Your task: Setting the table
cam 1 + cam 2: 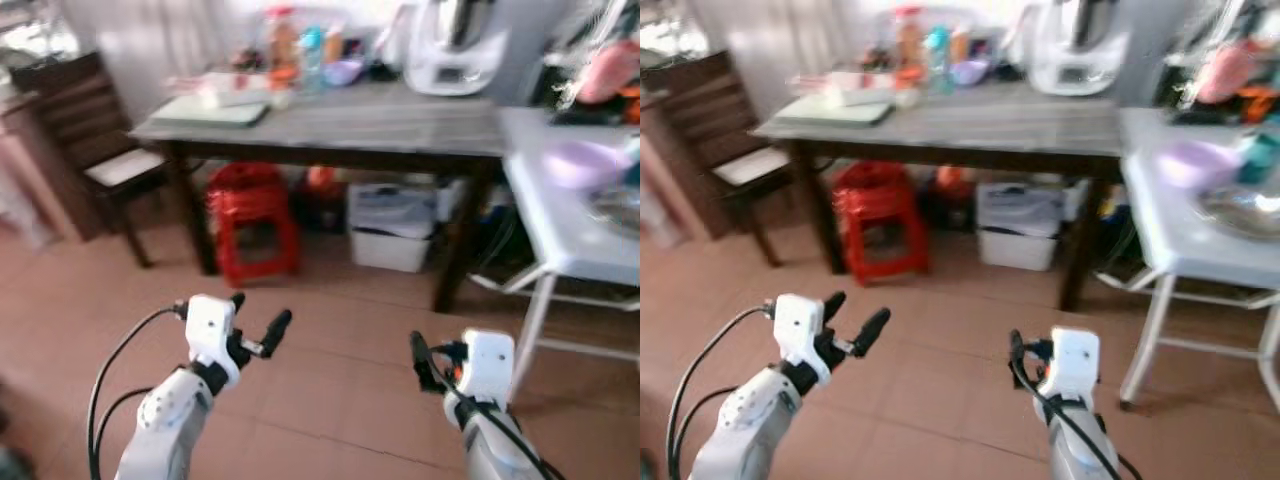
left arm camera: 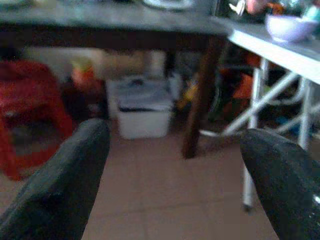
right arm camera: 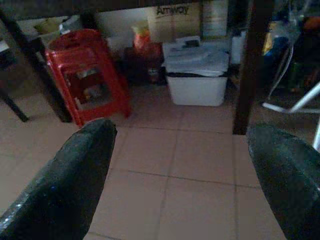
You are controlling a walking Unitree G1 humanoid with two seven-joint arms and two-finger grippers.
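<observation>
Left gripper (image 1: 260,322): fingers spread wide, nothing between them, held out over bare floor tiles (image 1: 340,380). Right gripper (image 1: 1016,352): from the head views I can't tell the gap, but its wrist view shows the two fingertips (image 3: 75,175) far apart with only floor between, so it's empty too.

Outward from there: both arms point toward the dark table (image 1: 400,125), well apart from it. Under it are a red stool (image 1: 252,222) on the left and a white lidded bin (image 1: 392,225) towards the middle. A dark chair (image 1: 95,140) sits off its left end.

Tableware candidates:
- purple bowl (image 1: 585,163) on the white folding table (image 1: 560,235), near that table's front-left part, ahead-right of the robot
- something metallic just nearer than and right of the bowl, too blurred to name
- clutter (bottles, a small bowl, a white appliance (image 1: 455,45)) along the dark table's far edge; a flat greenish tray-like item (image 1: 210,110) at its left-front corner

Key relation: the bowl lies forward and to the right, so the right arm is the nearer one. The bowl is round, so there's no long axis to align to. Neither gripper looks within reach yet; my read is the robot has to walk closer first. The frames are motion-blurred, so treat item IDs as soft.
</observation>
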